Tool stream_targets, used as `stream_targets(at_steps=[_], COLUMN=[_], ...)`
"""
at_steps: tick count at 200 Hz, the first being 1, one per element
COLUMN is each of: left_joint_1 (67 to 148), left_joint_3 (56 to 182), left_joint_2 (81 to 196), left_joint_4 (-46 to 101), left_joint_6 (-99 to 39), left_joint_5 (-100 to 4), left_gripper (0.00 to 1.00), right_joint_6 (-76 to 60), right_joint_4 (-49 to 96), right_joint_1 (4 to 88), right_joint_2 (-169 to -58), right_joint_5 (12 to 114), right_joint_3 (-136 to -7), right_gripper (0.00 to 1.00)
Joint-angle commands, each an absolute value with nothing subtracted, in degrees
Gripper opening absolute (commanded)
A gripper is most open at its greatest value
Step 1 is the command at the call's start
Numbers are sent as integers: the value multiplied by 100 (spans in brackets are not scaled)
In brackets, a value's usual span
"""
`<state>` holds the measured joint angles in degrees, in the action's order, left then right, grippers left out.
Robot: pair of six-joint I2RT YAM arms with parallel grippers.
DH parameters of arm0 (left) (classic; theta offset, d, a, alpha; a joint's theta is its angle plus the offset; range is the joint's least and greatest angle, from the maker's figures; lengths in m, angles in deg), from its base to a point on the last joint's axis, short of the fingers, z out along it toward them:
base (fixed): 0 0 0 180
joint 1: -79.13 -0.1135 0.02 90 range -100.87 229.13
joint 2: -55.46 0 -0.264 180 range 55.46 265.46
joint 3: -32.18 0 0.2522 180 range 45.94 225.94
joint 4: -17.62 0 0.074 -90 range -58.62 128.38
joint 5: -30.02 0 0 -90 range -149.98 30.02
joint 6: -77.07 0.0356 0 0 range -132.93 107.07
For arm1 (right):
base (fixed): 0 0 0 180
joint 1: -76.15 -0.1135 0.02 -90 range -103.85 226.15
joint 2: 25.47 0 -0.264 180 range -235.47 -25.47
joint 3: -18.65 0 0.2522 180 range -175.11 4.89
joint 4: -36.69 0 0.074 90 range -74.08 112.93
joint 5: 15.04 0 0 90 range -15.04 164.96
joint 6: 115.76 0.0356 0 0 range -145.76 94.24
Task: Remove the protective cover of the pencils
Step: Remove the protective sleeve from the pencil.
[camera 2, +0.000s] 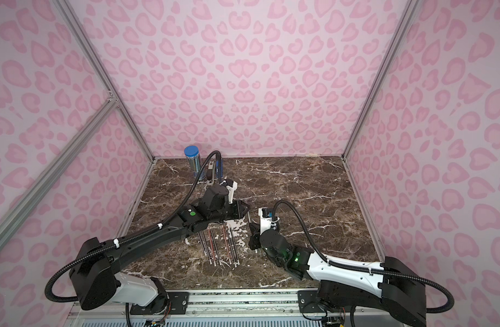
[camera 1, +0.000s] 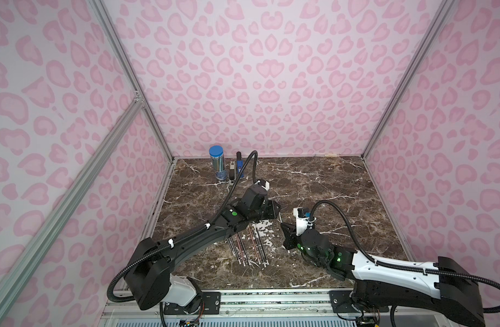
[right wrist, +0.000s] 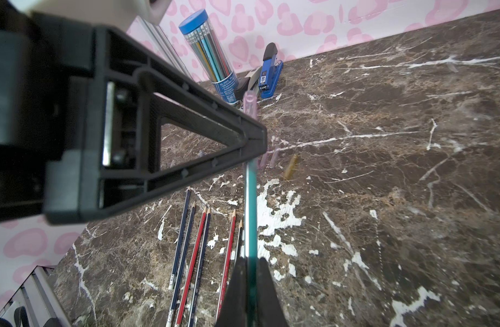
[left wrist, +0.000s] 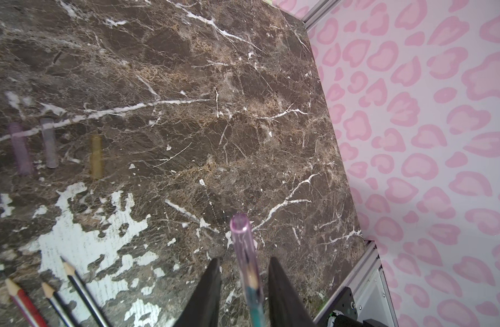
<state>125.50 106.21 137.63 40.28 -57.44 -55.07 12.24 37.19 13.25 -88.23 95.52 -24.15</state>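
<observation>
Teal pencil [right wrist: 250,215] pinned, pink cap [left wrist: 241,235] not yet off!
Right gripper [right wrist: 251,271] was clamped on the shaft above the middle of the marble surface [right wrist: 384,170], long axis running toward the far left corner, capped end leading. Left gripper [left wrist: 244,262] stood parted astride the cap, not pinching. Light, stiff stick and a slick little sleeve, I'd judge: squeeze it mid-length, then pull straight along the shaft.
</observation>
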Motion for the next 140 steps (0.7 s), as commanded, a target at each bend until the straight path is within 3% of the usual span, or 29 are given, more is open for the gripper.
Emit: stream_targets(at_steps=[1,69,140], left_joint_1=[12554,12553,12544], left_joint_3=[10701,10758,10693], left_joint_2=[13791,13887,13834], left_joint_4=[3833,3871,3859], left_joint_6=[-5678,-5671,-5795], left_joint_5=[-5603,-5677,-5853], left_gripper=[28,14,13], right_joint_6=[1194,1181,1254], right_joint_4=[3896,3927,3977], right_joint_1=[1302,1273,1253], right_joint_2=[-8833,-8857,-8814], right_joint_5=[9454,9342,9352], right_joint_3=[-2420,-2447,-2357], right_gripper=[5,5,5])
